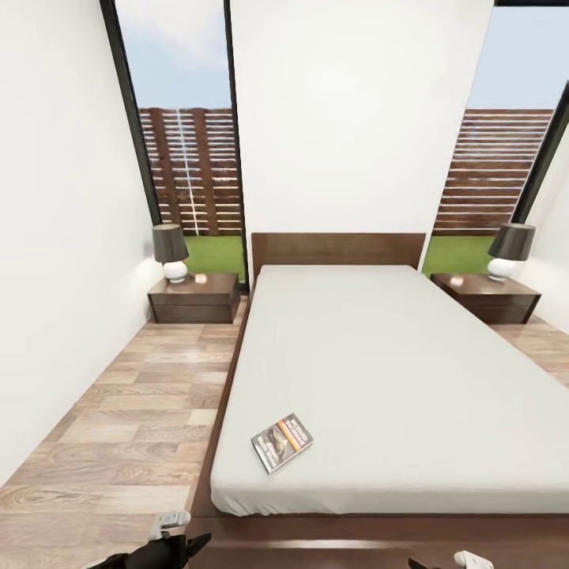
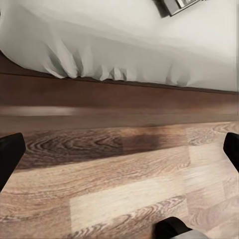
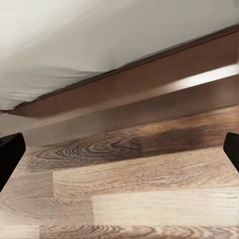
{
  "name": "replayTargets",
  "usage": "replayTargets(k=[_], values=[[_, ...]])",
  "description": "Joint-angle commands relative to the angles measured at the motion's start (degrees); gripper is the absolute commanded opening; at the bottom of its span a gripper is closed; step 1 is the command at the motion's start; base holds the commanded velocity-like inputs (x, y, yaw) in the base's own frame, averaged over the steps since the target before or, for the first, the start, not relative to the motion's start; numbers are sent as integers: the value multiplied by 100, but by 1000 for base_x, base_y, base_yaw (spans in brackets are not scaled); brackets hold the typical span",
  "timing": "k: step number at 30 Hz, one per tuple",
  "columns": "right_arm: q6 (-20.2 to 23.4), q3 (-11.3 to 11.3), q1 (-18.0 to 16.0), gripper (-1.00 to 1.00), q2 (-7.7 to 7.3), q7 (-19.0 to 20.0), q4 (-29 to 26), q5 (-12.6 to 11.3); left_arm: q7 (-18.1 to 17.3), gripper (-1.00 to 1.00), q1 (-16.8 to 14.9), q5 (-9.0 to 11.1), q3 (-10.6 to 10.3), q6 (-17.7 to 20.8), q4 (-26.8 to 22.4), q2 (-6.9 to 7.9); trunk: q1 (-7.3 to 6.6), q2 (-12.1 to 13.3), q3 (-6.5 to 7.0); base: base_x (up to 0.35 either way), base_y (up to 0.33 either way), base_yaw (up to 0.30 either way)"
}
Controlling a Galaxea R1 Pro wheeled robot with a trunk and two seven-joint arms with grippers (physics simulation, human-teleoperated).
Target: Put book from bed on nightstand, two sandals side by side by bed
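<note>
Grey mattress of the bed (image 1: pixel 379 379) carries the book (image 1: pixel 282 442) near its foot; left hand (image 2: pixel 119 152) and right hand (image 3: pixel 119 149) hang open, empty, above the wood floor (image 1: pixel 118 427).

Book (image 2: pixel 180 5) cut off by frame edge in left wrist view, only one corner showing. Cover lettering on book (image 1: pixel 282 442) too small to read in head view. Left gripper (image 1: pixel 175 537) cut by bottom edge; finger spacing unclear there. Right gripper (image 1: pixel 466 560) barely inside frame. Small pale object (image 1: pixel 201 278) on left nightstand (image 1: pixel 194 298) too small to identify. Bed (image 1: pixel 506 442) cut by right edge.
</note>
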Motion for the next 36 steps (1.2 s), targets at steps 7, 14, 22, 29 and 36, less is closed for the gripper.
replayTargets(k=[7, 14, 22, 29, 36], values=[[-14, -26, -2, 100, -2, 23, 7, 16, -25, 100, -5, -14, 17, -31, 7, -1, -155, 279, 120, 0, 0, 0], [-14, -26, -3, 100, -1, 8, 8, 10, -18, 100, -5, -20, 16, -36, 7, 0, -308, 560, 246, 0, 0, 0], [-14, -26, -2, 100, 0, -5, 7, 7, -17, 100, -5, -23, 15, -38, 7, -1, -484, 881, 390, 0, 0, 0], [-14, -26, -3, 100, -2, -12, 7, 7, -5, 100, -5, -23, 15, -39, 7, -1, -638, 1161, 515, 0, 0, 0], [-14, -26, -3, 100, -5, -13, 7, 7, 3, 100, -5, -23, 15, -39, 7, -1, -792, 1442, 641, 0, 0, 0]])
